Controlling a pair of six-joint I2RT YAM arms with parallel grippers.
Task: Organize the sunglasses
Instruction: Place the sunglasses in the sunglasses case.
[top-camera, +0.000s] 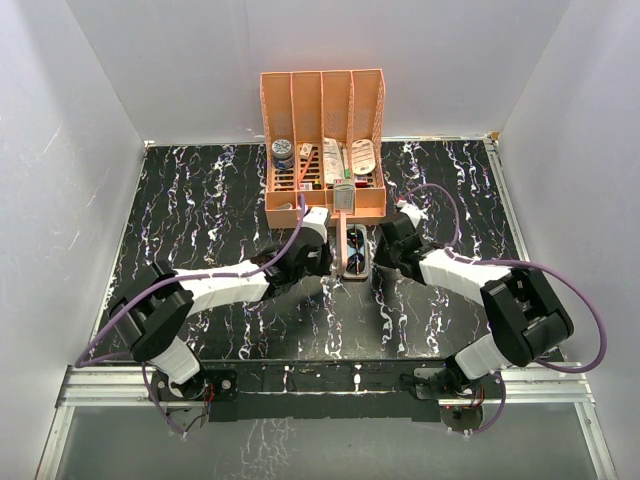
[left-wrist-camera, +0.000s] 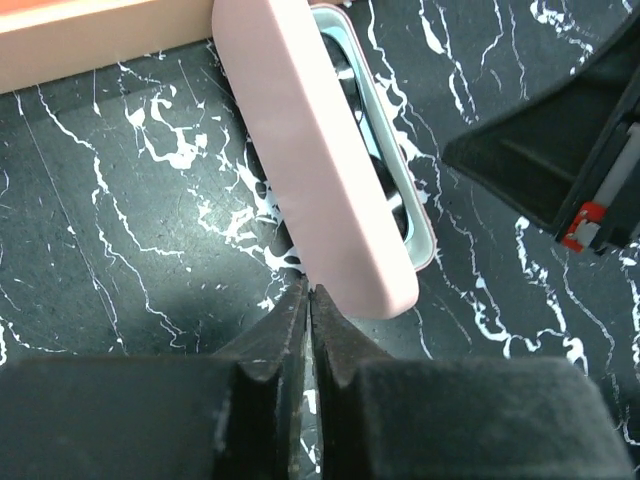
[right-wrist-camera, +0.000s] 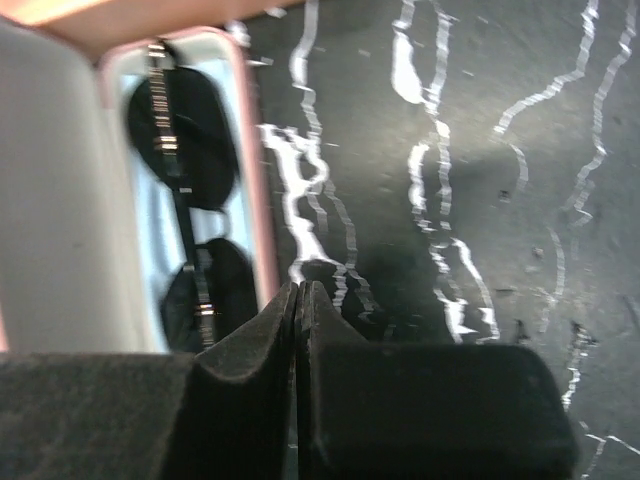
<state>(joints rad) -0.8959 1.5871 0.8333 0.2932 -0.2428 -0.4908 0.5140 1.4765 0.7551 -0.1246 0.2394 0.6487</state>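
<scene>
Both hands are pressed together, holding nothing: the left hand (left-wrist-camera: 308, 290) just beside the raised lid of the pink case (left-wrist-camera: 320, 150), the right hand (right-wrist-camera: 300, 288) beside its tray. The sunglasses (right-wrist-camera: 185, 140) lie inside the open case on the desk (left-wrist-camera: 120, 230).

Overhead view looks down; 2 close wrist views share the case (left-wrist-camera: 310, 150).

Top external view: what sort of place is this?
Probably a lab test booth: plain white walls enclose a black marbled tabletop, the arms are bolted to a metal rail, and an orange desk organizer stands at the back.
</scene>
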